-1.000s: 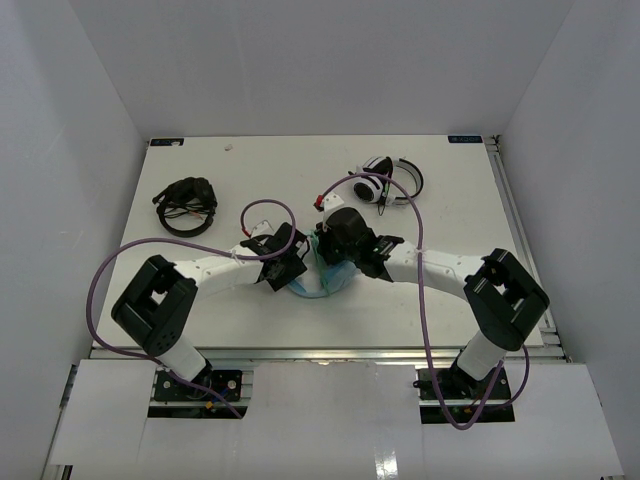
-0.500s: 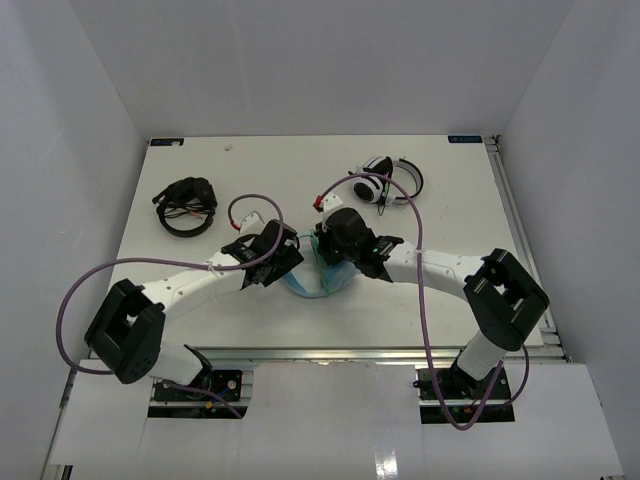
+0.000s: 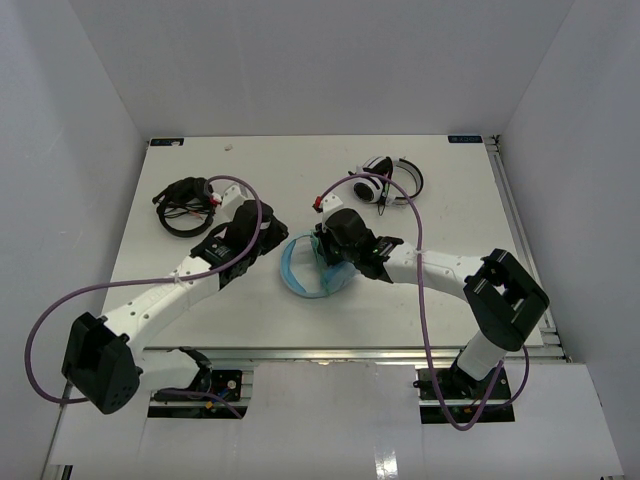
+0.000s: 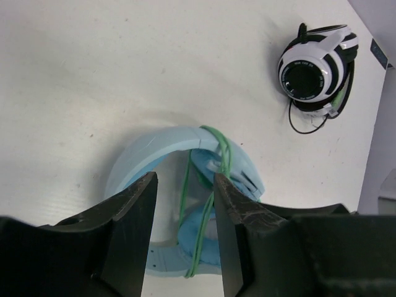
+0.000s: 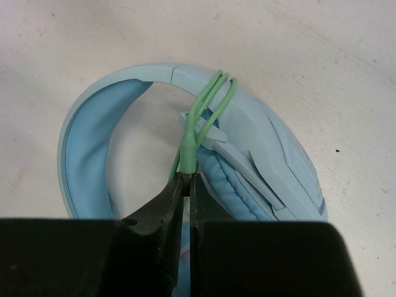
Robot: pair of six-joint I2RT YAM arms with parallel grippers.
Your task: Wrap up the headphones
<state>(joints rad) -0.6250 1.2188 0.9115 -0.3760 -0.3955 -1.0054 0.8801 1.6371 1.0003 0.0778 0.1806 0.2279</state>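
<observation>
On the white table [image 3: 460,200], right gripper [image 5: 184,180] pinches the thin green cable [image 5: 187,148] of the padded blue headphones [image 5: 133,75]; left gripper [image 4: 184,179] gapes, empty.

The headphones [image 5: 124,80] are light blue. They lie flat, near the white-and-black headphones [image 3: 392,182] but not touching them, down and to the left of them in the top view. The wide headband bends in a big round curve. Its outside is pale blue and its soft inside is a deeper blue. A thin green cable [image 5: 210,99] loops a few times over the band beside one ear cup. The right gripper [image 5: 186,180] pinches that cable tight.
</observation>
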